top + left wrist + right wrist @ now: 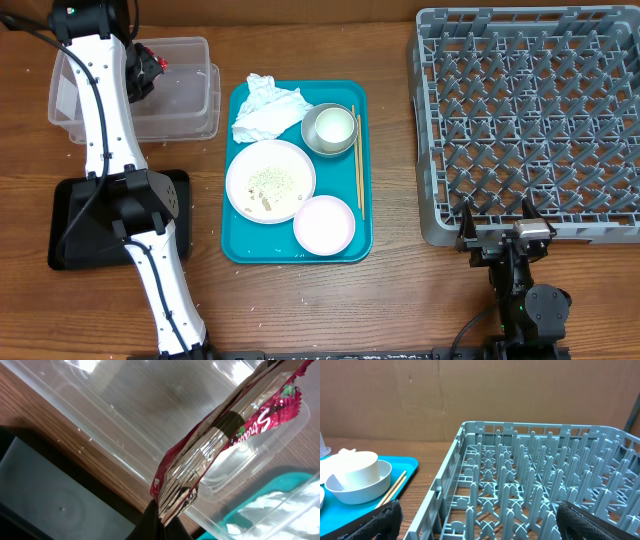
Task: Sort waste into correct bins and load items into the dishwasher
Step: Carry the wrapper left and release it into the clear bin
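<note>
Left arm (100,110): we see white shell links with black joint housings, and a big black elbow block at 9 o'clock in the overhead view. A black cable runs along the white links, and small dark dots, likely screws, sit on the shells. Left gripper (147,68) is black. Right arm (520,290) at 4 o'clock is all black with round joint caps and a silver block on the wrist. Right gripper (496,208) fingers (377,520) are black and rough-textured.
</note>
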Motion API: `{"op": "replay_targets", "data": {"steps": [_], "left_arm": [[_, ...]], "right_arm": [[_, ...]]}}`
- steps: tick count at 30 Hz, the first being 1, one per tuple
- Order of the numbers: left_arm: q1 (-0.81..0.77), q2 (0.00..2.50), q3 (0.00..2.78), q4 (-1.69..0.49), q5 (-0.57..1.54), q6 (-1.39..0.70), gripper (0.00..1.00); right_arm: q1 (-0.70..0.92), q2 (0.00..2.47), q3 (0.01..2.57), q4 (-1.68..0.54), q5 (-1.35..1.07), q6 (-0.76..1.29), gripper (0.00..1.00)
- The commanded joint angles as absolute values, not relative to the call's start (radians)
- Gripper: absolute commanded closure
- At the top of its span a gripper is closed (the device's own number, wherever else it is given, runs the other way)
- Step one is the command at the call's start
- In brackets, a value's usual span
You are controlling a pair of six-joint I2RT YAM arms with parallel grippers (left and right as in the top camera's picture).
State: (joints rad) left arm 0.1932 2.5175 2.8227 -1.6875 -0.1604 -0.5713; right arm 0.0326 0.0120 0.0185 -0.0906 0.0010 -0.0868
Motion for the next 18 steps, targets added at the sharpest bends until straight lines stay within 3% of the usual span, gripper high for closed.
{"op": "replay_targets", "data": {"steps": [1,7,10,15,18], "left_arm": [[0.21,2.507,2.823,-1.69,-0.223,-0.646,0.96],[0.211,2.507,2.822,-1.69,-0.323,-0.62,0.79],[0.211,2.507,2.822,-1.69,-0.332,-0.62,0.39],[0.21,2.507,2.823,-1.69,-0.281,-0.608,0.35],[0.206,2.506,2.823,-1.686,-0.056,-0.488,0.36]], "right_arm": [[0.028,0.004,0.008,-0.084,0.006,-0.094,0.0],[0.028,0.004,0.008,-0.084,0.006,-0.094,0.0],[0.028,0.004,0.008,-0.084,0.006,-0.094,0.0],[0.028,0.004,0.008,-0.084,0.006,-0.094,0.0],[0.028,0.004,0.008,-0.084,0.006,-0.094,0.0]]}}
